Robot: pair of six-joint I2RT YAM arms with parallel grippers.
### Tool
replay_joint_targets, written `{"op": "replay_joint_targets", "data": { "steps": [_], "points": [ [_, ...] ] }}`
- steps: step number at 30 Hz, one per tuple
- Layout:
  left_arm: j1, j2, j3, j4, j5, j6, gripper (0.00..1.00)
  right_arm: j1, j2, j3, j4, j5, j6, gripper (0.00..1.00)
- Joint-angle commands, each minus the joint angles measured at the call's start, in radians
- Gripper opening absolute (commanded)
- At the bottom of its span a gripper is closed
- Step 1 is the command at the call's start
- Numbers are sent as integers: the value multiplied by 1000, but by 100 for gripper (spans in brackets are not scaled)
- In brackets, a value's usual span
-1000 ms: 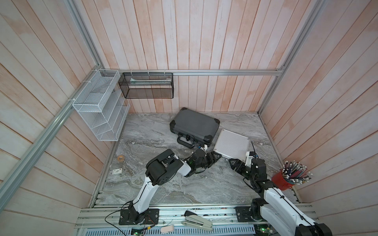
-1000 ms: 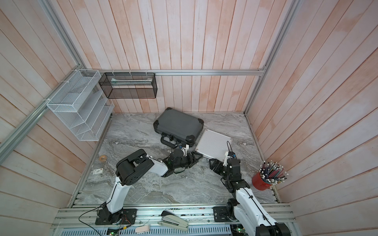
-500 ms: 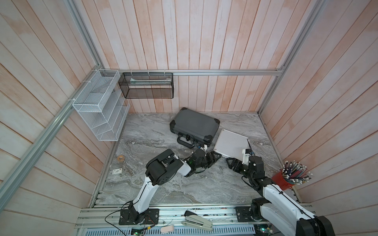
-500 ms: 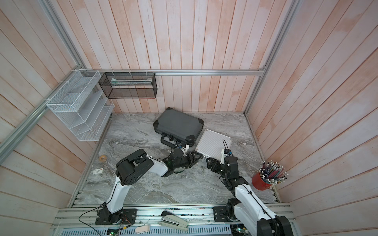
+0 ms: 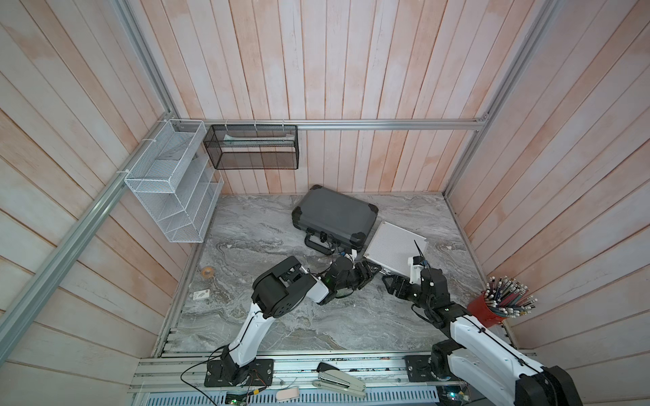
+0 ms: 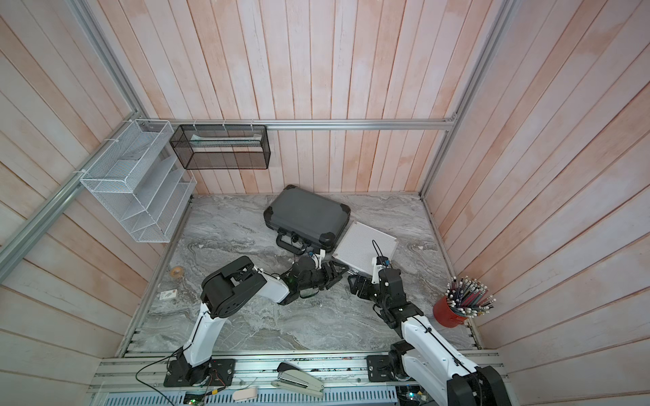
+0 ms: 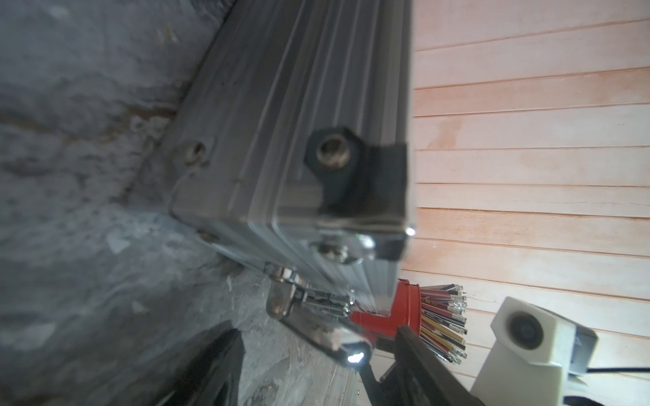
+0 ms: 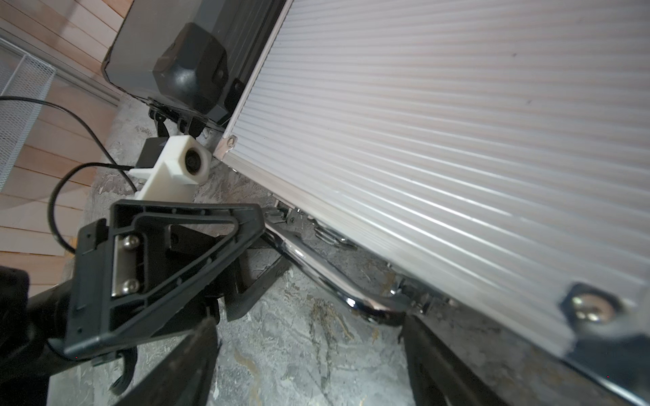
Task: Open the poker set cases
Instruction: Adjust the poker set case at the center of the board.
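Two closed poker set cases lie on the marble table in both top views. The dark grey case (image 5: pixel 334 218) is at the back, and the ribbed silver case (image 5: pixel 395 247) touches its right side. My left gripper (image 5: pixel 369 276) is at the silver case's front left corner. It stands open, with the chrome handle (image 7: pixel 316 327) lying between its fingers (image 7: pixel 422 365). My right gripper (image 5: pixel 392 283) hovers low just in front of that case, open near its handle. In the right wrist view the handle (image 8: pixel 334 274) ends near one of its fingers (image 8: pixel 439 362).
A red cup of pencils (image 5: pixel 492 309) stands at the right edge by the right arm. A white mesh basket (image 5: pixel 172 189) and a black mesh basket (image 5: pixel 251 147) hang on the walls. A tape roll (image 5: pixel 207 271) and a card (image 5: pixel 200 294) lie at the left. A stapler (image 5: pixel 339 381) rests on the front rail.
My right gripper has slid left along the silver case's front, closer to the left gripper. The left arm and the dark grey case have not moved, but the silver case has shifted slightly left.
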Motion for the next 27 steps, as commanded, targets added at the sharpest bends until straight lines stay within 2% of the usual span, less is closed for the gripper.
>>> {"op": "replay_joint_targets", "data": {
  "steps": [1,5,12,21,27],
  "points": [
    [4,30,-1,6,12,-7,71,11,-23,-12,-19,12,0,83],
    [7,33,-2,11,11,-11,70,7,-43,-20,-33,63,36,84],
    [9,45,6,33,22,-19,62,-9,-77,-35,-68,99,113,86],
    [8,70,12,65,30,-42,56,-58,-179,-85,-109,70,193,85],
    [8,61,7,75,30,-37,51,-58,-165,-182,41,-8,310,79]
  ]
}}
